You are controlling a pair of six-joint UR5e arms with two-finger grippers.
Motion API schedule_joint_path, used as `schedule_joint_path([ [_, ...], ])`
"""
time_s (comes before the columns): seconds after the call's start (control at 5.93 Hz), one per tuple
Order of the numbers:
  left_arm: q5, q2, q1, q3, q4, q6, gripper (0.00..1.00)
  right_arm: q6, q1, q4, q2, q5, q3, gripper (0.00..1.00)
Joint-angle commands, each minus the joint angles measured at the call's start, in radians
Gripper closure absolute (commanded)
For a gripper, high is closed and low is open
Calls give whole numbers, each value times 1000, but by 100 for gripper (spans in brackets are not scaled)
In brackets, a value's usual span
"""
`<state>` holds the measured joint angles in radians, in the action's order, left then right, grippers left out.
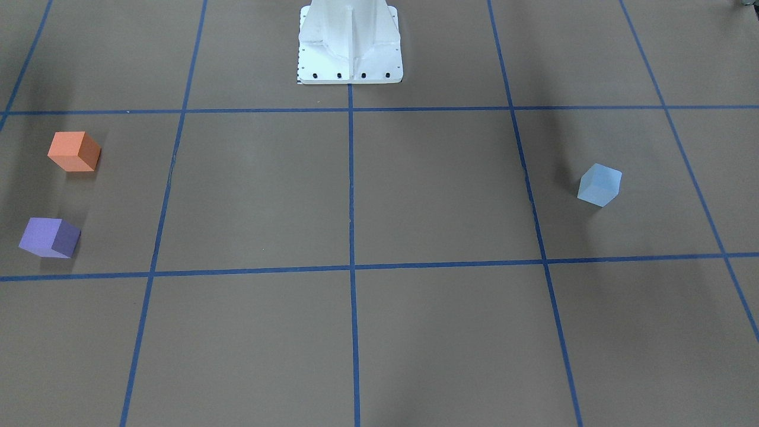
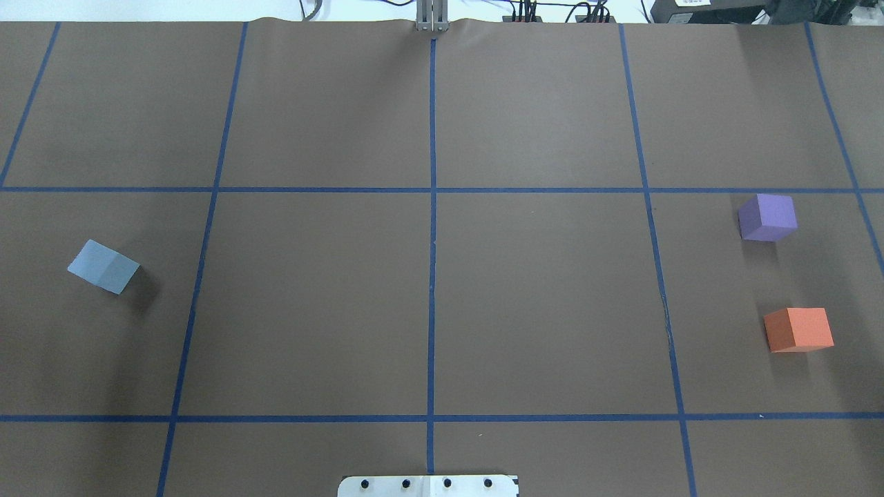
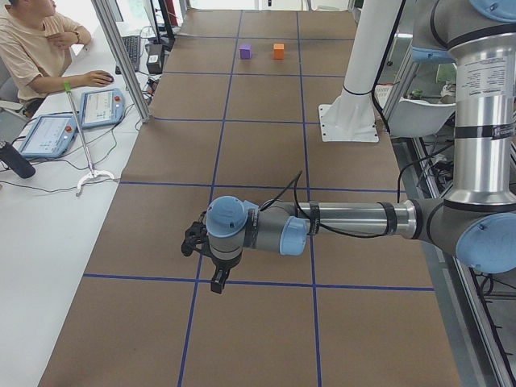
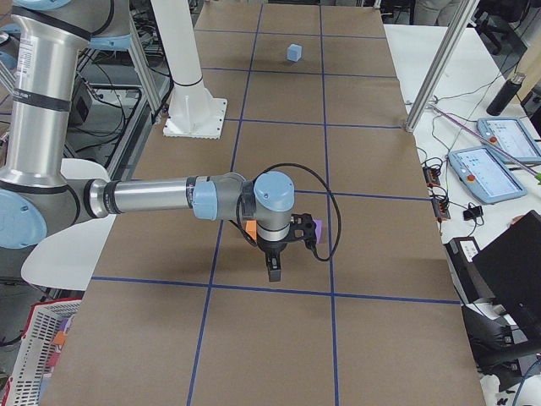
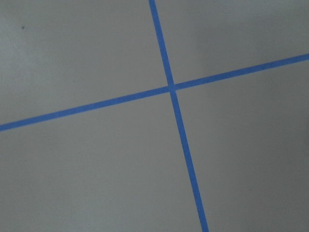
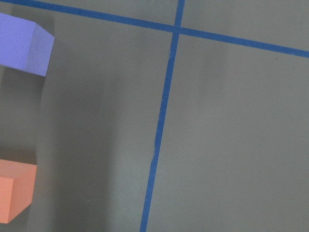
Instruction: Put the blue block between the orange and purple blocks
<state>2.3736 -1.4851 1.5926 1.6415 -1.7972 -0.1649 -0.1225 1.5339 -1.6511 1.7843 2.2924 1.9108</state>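
The light blue block point(image 2: 103, 266) lies on the table's left side, also seen in the front view point(image 1: 599, 185). The purple block point(image 2: 766, 217) and the orange block point(image 2: 798, 329) lie apart at the far right, with a gap between them. Both show at the left edge of the right wrist view, purple point(image 6: 24, 42) and orange point(image 6: 14, 195). My left gripper point(image 3: 216, 282) shows only in the exterior left view, pointing down above the table. My right gripper point(image 4: 273, 272) shows only in the exterior right view, above the orange and purple blocks. I cannot tell whether either is open or shut.
The brown table is marked by a blue tape grid point(image 2: 432, 190). The white robot base point(image 1: 350, 44) stands at the robot's edge. An operator point(image 3: 32, 48) sits at a side desk with tablets point(image 3: 48, 133).
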Motion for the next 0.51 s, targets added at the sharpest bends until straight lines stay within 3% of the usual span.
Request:
schedule_joint_path([
  [0.0,-2,-6,0,-8,-240,5,0,1,0,107,-46,24,10,1],
  [0.17,16,-17,0,-6,-255,4,0,4,0,202,-46,39,2,1],
  [0.34,57,-21,0,-8,-260,2,0,-8,0,226,-48,38,-28,1],
])
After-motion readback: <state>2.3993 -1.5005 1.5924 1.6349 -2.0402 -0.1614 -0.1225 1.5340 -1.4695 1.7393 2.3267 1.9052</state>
